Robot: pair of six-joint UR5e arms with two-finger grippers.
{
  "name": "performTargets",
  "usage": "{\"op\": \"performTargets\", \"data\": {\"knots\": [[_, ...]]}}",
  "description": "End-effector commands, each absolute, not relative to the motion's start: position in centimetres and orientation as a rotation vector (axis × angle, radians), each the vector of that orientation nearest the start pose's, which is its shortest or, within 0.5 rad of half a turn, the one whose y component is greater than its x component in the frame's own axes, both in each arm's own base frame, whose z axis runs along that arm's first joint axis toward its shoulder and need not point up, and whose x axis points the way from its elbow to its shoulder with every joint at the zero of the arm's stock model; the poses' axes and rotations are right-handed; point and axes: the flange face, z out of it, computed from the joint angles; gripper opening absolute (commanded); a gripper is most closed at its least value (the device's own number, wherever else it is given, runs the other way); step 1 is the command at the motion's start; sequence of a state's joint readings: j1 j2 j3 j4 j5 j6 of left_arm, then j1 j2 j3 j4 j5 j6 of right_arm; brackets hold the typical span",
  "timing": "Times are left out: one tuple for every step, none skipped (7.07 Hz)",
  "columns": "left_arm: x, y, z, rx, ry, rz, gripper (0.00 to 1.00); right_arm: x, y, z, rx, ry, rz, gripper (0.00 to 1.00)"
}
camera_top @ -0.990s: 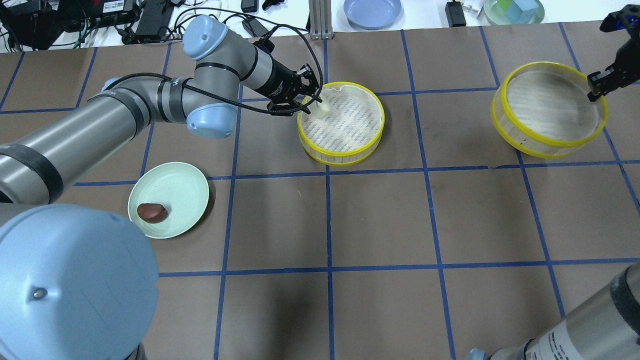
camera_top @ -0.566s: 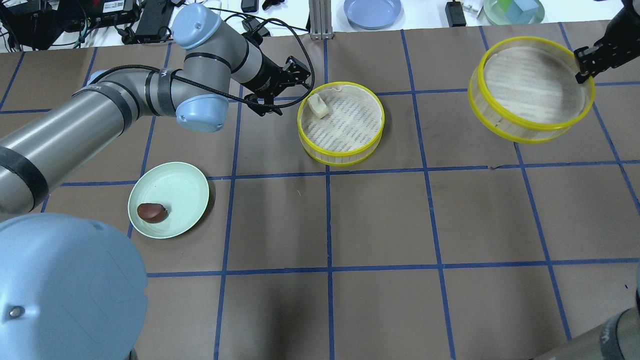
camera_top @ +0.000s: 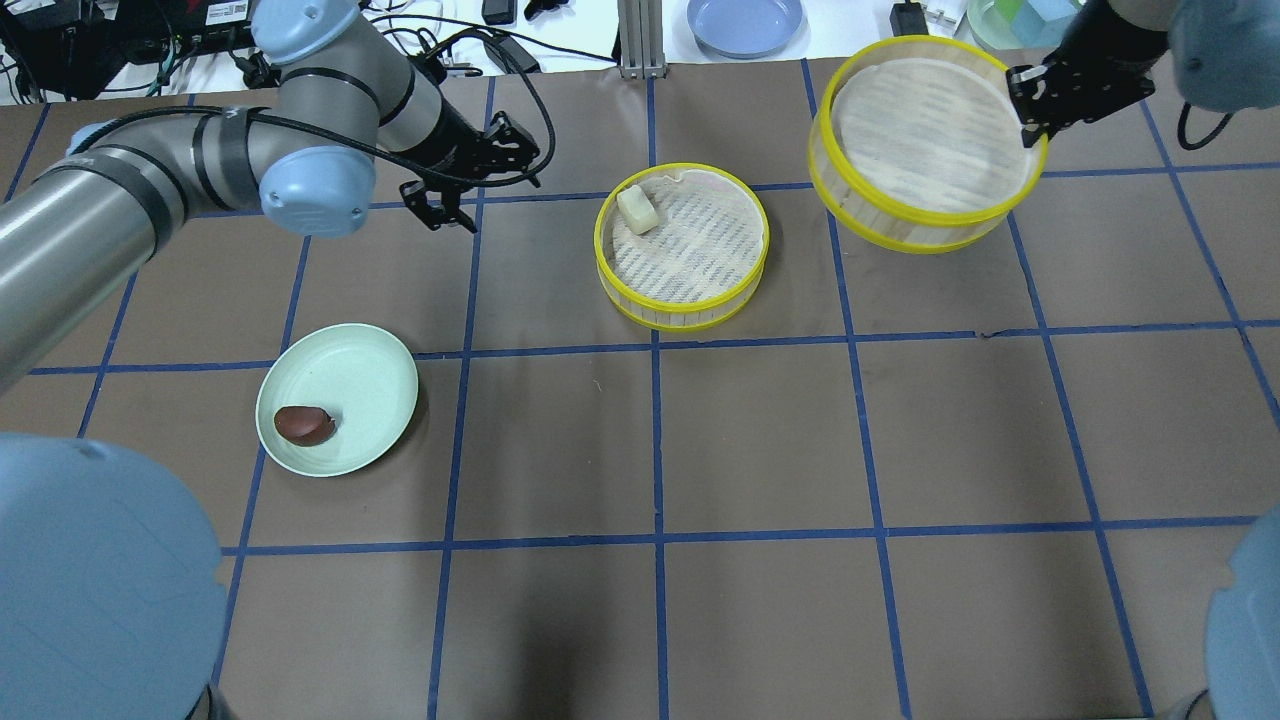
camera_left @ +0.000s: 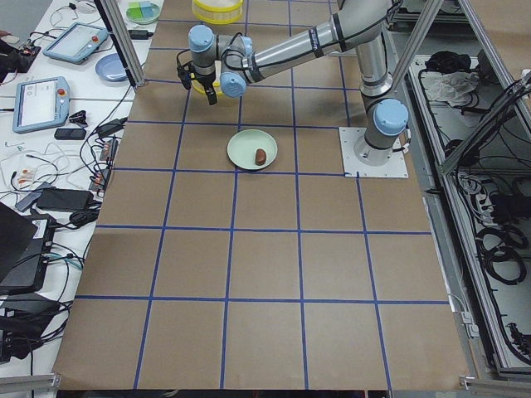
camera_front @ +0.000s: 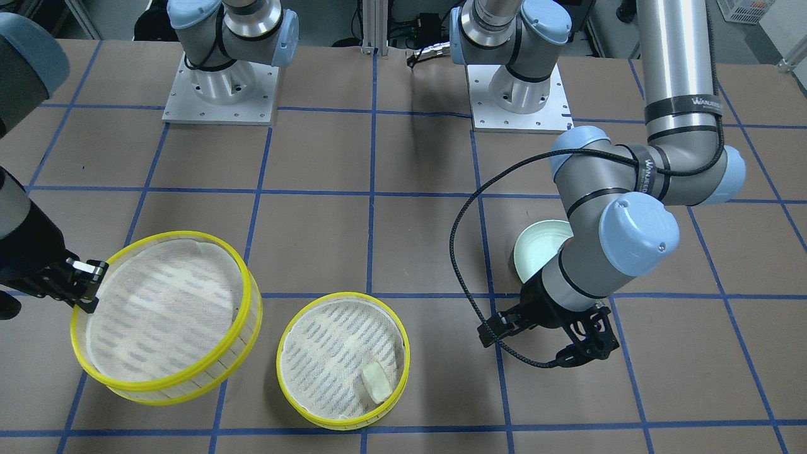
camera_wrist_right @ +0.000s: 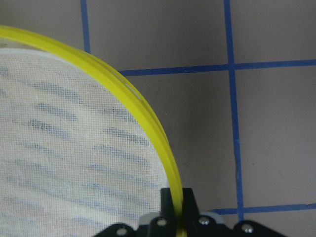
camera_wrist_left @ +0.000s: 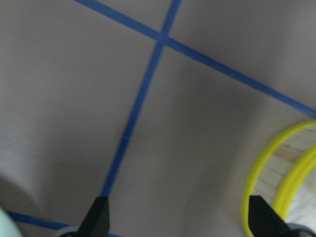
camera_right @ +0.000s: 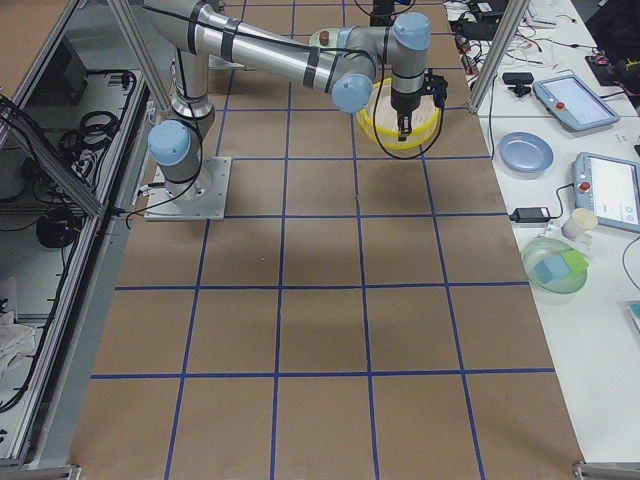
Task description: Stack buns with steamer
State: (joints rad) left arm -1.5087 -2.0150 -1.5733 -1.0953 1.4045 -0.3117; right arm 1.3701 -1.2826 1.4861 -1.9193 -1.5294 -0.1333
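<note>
Sitting on the green plate is the brown bun, then left claw wide & empty, cream bun in 1st steamer tier on tabletop, right claw clamped on 2nd tier rim, held aloft.

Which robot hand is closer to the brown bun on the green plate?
Left. The left gripper hovers open over the table, beyond the brown bun and its plate. The right gripper is far across the table, holding a lifted steamer tier by its rim.
</note>
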Motion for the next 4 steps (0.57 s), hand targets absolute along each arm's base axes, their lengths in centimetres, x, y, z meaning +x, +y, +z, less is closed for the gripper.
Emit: {"op": "performTargets", "data": {"knots": [[-5.2, -61.5, 24.4, -0.393, 3.085, 0.200, 1.00, 5.6, -63.9, 39.5, 0.206, 3.093, -0.237, 0.00], [-1.1, -60.1, 22.4, -0.341, 3.091, 0.287, 1.00, 9.8, -63.8, 39.5, 0.229, 3.079, -0.258, 0.00], [1.8, -58.5, 20.4, -0.325, 3.100, 0.385, 1.00, 12.6, -63.6, 38.9, 0.331, 3.059, -0.235, 0.00], [3.1, -56.9, 18.9, -0.318, 3.095, 0.478, 1.00, 15.7, -63.5, 37.0, 0.361, 3.056, -0.188, 0.00]]}}
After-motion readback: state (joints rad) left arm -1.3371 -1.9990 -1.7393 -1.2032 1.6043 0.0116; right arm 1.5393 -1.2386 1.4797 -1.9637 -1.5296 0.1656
